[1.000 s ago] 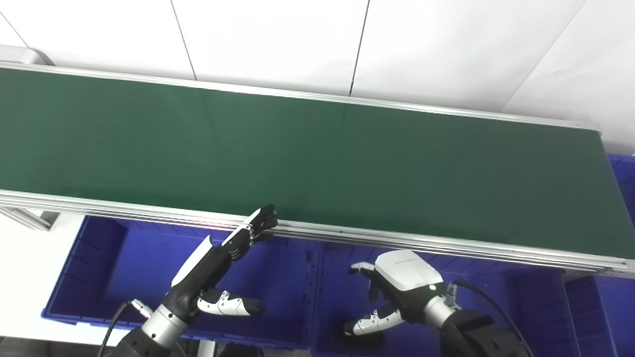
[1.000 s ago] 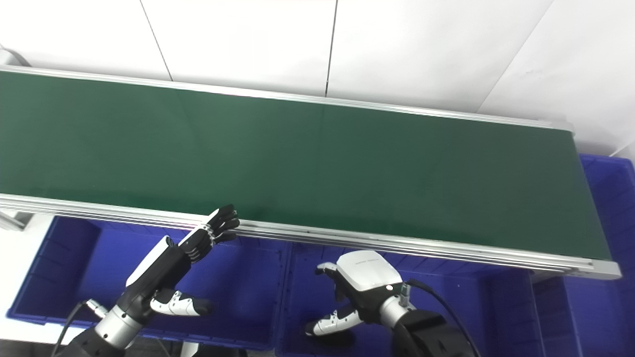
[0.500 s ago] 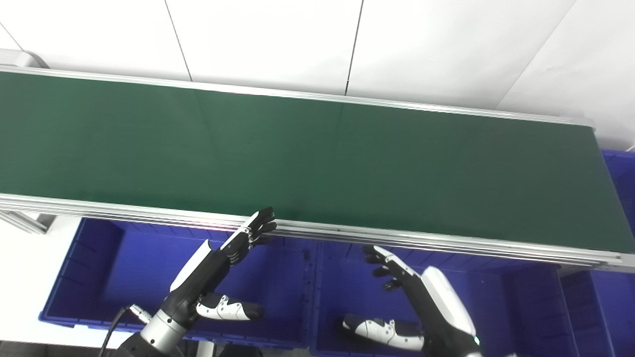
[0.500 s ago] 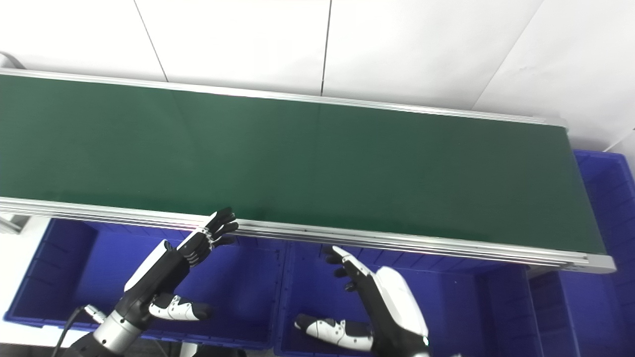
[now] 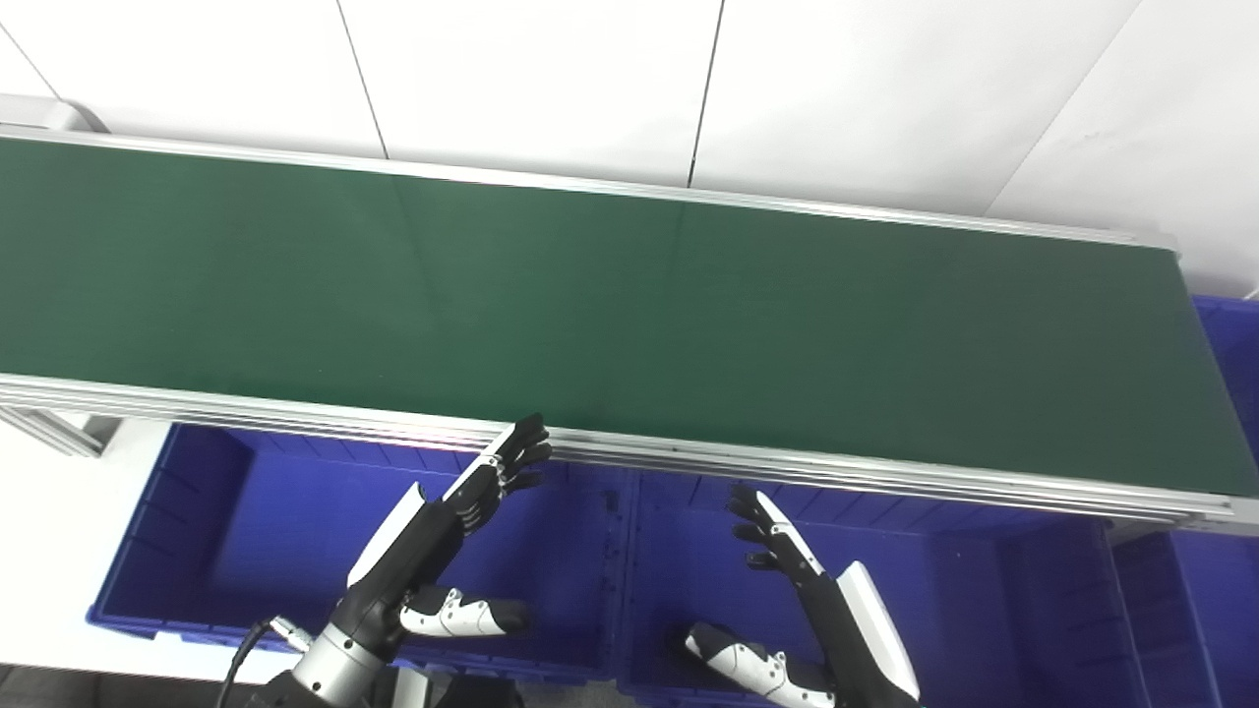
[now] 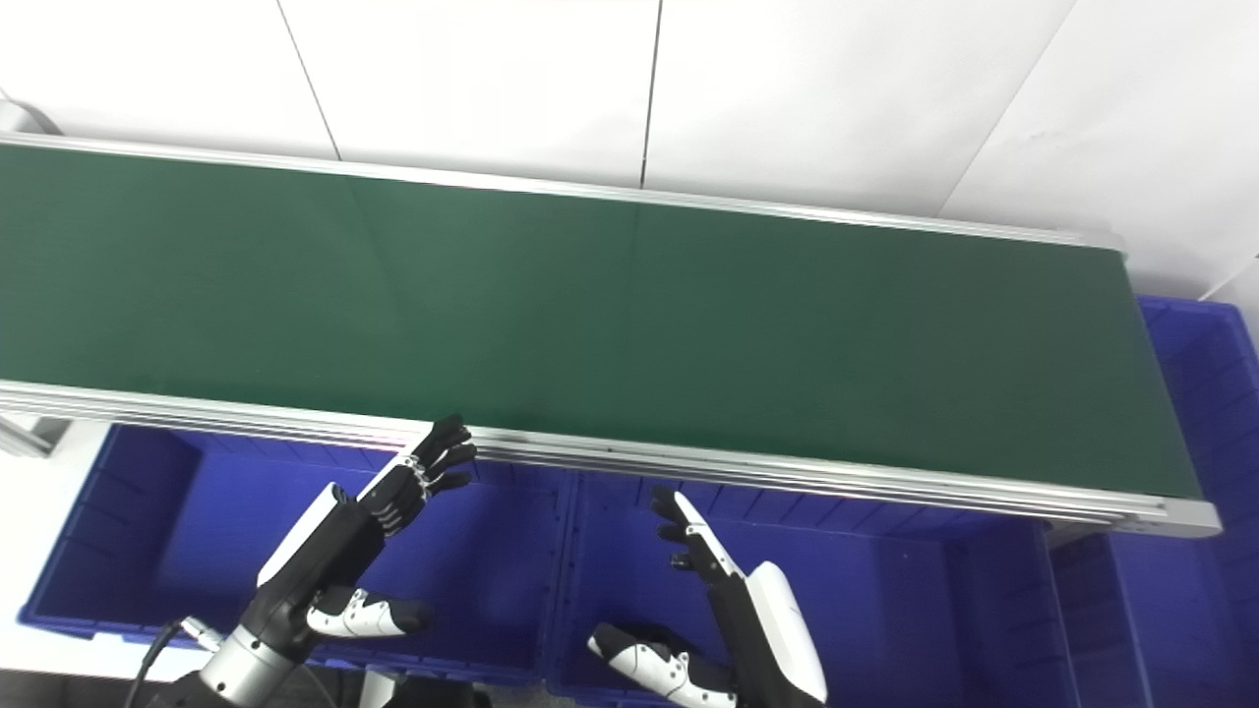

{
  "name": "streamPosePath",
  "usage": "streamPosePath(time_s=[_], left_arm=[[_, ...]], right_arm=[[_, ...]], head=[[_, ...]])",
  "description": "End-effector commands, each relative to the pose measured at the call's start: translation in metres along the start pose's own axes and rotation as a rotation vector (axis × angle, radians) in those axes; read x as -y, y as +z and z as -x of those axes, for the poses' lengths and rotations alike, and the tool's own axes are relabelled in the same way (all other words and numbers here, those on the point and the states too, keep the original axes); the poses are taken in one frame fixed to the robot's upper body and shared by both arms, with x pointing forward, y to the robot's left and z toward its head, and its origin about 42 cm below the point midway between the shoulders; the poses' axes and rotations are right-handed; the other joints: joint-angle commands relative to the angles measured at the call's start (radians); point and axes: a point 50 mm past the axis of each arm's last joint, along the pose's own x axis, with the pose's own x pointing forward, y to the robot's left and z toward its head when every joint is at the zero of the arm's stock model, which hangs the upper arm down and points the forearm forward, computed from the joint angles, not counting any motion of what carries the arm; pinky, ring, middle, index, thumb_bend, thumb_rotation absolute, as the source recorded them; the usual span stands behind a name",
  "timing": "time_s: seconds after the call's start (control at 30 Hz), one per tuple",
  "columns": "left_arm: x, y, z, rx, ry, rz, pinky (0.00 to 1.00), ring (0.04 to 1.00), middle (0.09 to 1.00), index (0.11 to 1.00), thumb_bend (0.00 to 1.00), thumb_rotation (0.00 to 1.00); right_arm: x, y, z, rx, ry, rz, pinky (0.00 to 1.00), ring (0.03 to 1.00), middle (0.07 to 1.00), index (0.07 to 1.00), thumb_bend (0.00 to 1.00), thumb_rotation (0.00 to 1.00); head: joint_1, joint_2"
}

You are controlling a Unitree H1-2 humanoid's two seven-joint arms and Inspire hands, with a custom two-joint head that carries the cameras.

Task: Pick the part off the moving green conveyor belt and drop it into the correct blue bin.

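Since a second ago the right hand [image 5: 816,615] has turned from a curled, palm-down pose to flat with fingers stretched out; the left hand [image 5: 433,536] has barely shifted.

Both hands hold nothing, each with fingers extended straight and close together and the thumb splayed out to the side. No part shows on the green conveyor belt [image 5: 629,324], which runs bare just beyond both sets of fingertips, nor in either hand. The left hand's fingertips reach up to the belt's near aluminium rail [image 5: 295,418], while the right hand's stop a little short of it. Under the left hand lies one blue bin [image 5: 197,511], under the right hand a second blue bin [image 5: 984,590], the two side by side. A further blue bin [image 6: 1200,354] sits past the belt's end, far off to the right hand's outer side.
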Motion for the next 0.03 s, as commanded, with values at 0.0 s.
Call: streamPosePath(time_s=[0.0], left_arm=[[-0.0007,0.0053,-0.0029,0.047,0.006,-0.021,0.88,0.942,0.985,0.987,0.82,0.60]], right_arm=[[0.0046,0.0076,-0.0019,0.073,-0.039,-0.016,0.82,0.889,0.924,0.966,0.69,0.64]], head=[[0.003,-0.007]])
